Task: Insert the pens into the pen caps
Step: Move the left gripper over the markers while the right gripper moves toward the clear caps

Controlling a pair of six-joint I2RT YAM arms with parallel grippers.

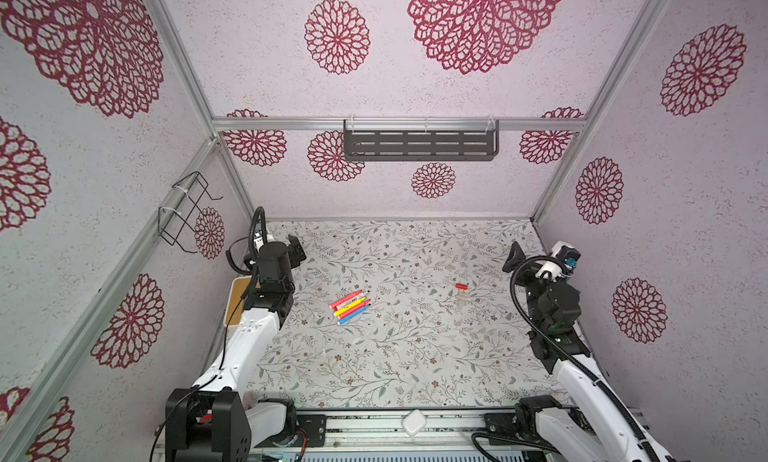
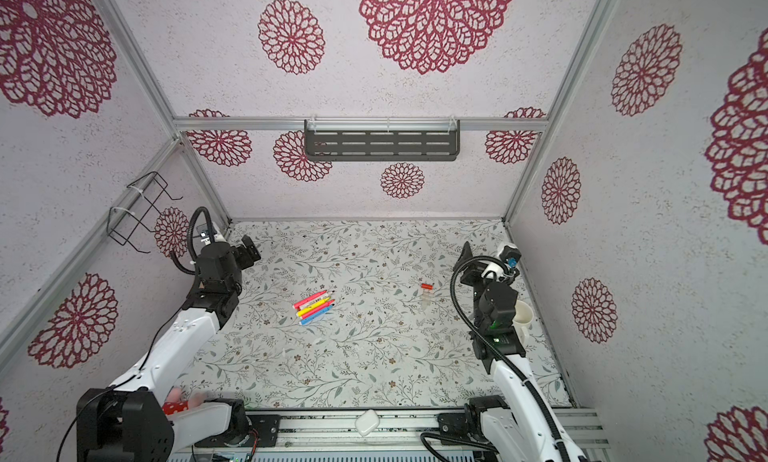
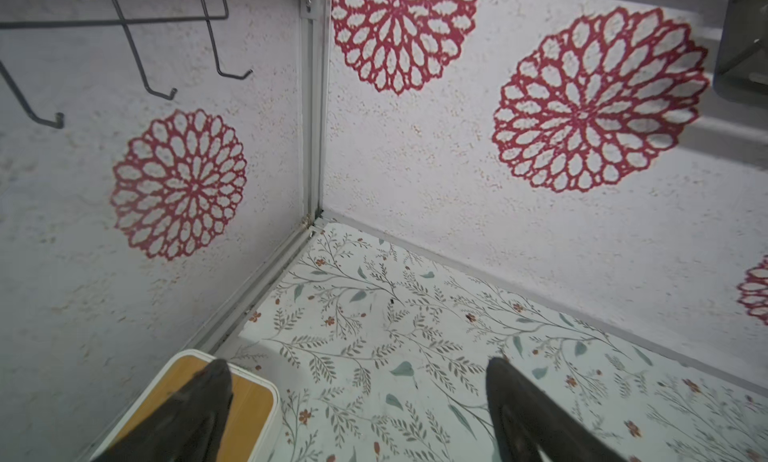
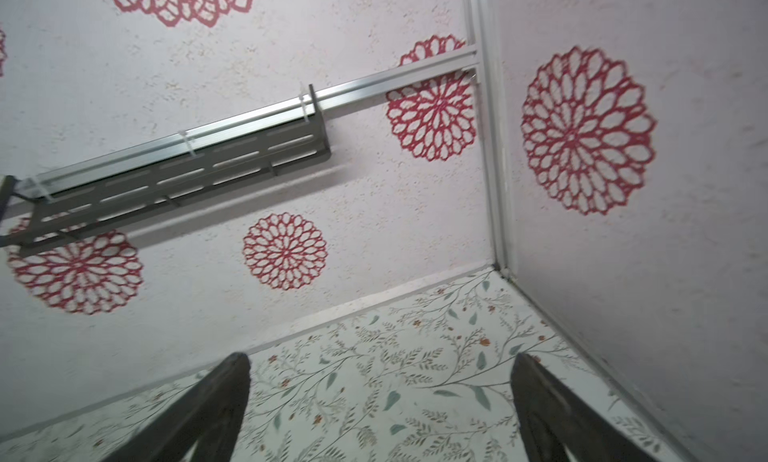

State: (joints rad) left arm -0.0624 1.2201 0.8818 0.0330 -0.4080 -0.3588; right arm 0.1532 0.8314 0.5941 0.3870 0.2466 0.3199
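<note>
Pens (image 1: 350, 306) lie bunched, pale pen caps (image 1: 460, 302) barely discernible; left tool (image 3: 357, 361), right tool (image 4: 382, 356) both released.

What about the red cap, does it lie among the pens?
No, the red cap lies apart, well to the right of the pens.

The short, slim plastic marker pens (image 1: 350, 305) (image 2: 314, 307) lie flat before me near the middle of the floral table (image 1: 415, 356). Their pink, yellow, red and blue bodies are packed side by side, touching, all slanted alike with dark tips toward the far right. Well apart to their right lies the small red tubular plastic cap (image 1: 461, 286) (image 2: 427, 287). Just beside it, nearer me, sit the pale translucent caps (image 1: 460, 302) (image 2: 424, 302), too faint for me to count.
</note>
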